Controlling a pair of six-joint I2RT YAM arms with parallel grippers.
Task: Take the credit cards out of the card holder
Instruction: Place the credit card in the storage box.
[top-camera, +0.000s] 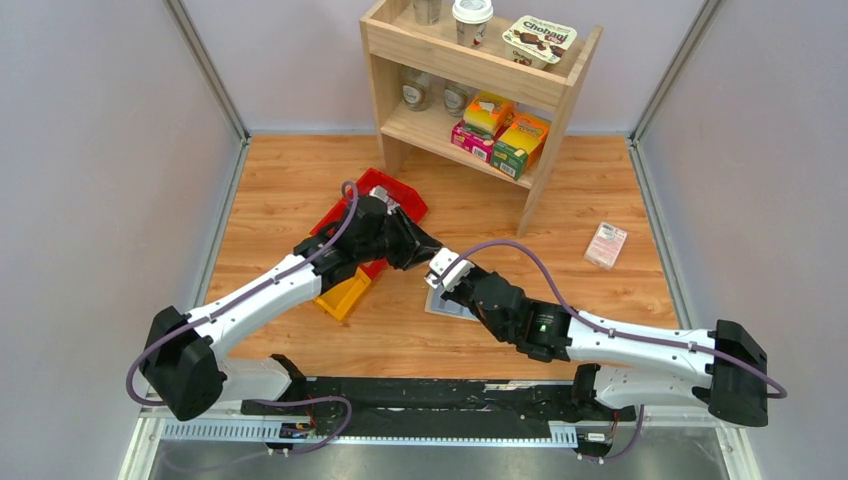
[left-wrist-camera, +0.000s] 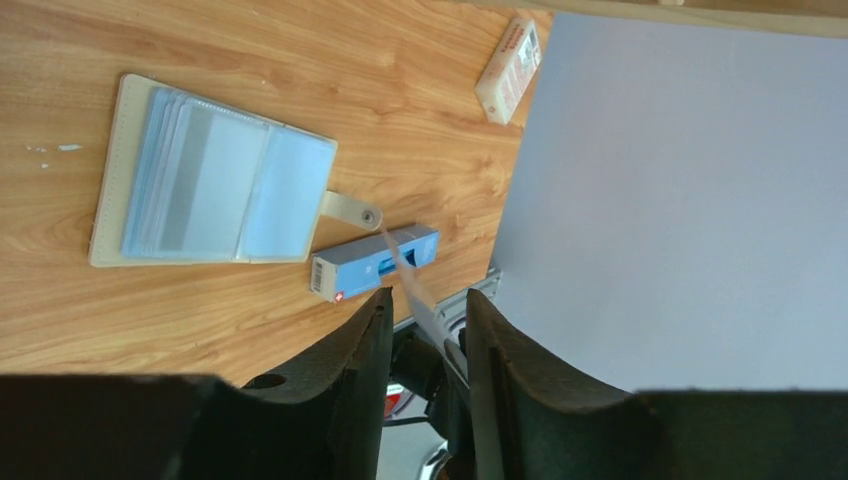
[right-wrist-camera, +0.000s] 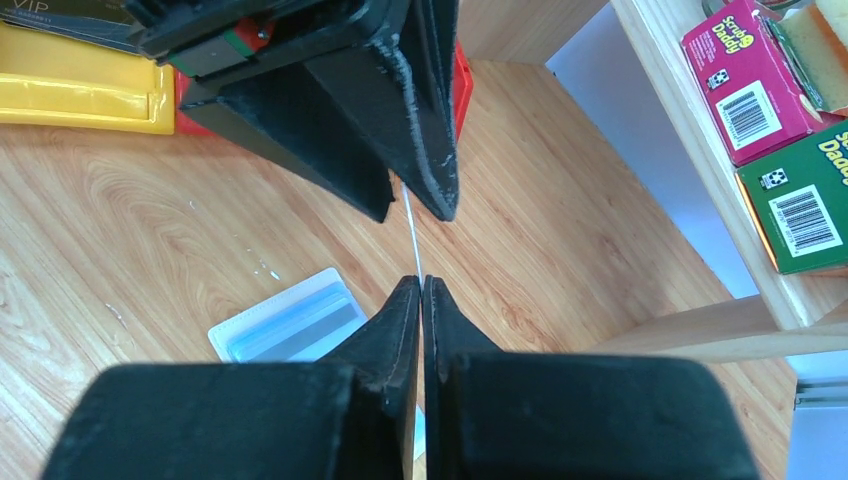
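Observation:
The card holder (left-wrist-camera: 200, 175) lies open on the wooden table, cream-edged, with several pale blue plastic sleeves fanned inside; it also shows under my right gripper (right-wrist-camera: 285, 320). My right gripper (right-wrist-camera: 421, 283) is shut on a thin credit card (right-wrist-camera: 412, 240) held edge-on above the table. The card's far end reaches between the fingers of my left gripper (left-wrist-camera: 430, 300), which stand apart around it. The card (left-wrist-camera: 415, 290) leans against one finger. In the top view both grippers meet tip to tip (top-camera: 437, 260) over the holder.
A narrow blue box (left-wrist-camera: 375, 262) lies beside the holder. A pink-white packet (top-camera: 606, 244) sits at the right. A wooden shelf (top-camera: 480, 70) with boxes and cups stands at the back. Red (top-camera: 395, 195) and yellow (top-camera: 342, 295) bins lie under the left arm.

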